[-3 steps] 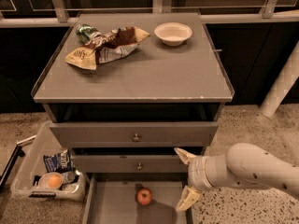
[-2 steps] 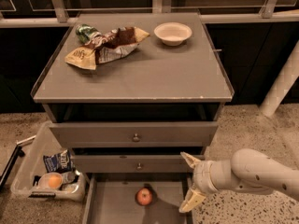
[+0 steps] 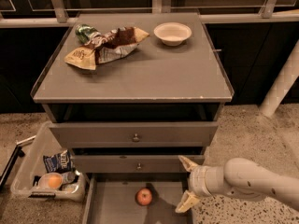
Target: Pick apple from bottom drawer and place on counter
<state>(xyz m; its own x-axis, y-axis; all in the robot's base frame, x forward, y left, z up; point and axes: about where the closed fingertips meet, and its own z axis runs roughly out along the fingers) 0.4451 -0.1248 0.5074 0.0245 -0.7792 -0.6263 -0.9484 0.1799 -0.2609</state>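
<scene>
counter (image 3: 140, 80): snack bags (image 3: 105, 48), white bowl (image 3: 173, 33) | end effector (image 3: 181, 184): beside bottom drawer (image 3: 112, 205)

The white arm (image 3: 254, 178) came in from the right edge, low and near, lying almost level toward the left. Past a ribbed wrist (image 3: 202, 181), the gripper (image 3: 181, 185) sat at the near right, pointing left, its two tan fingers (image 3: 187, 202) spread wide apart, one above the other.

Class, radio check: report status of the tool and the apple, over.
Two-finger tool open, right of small red apple, not touching. Apple lies in shallow grey metal bottom drawer. Nothing between them.
</scene>
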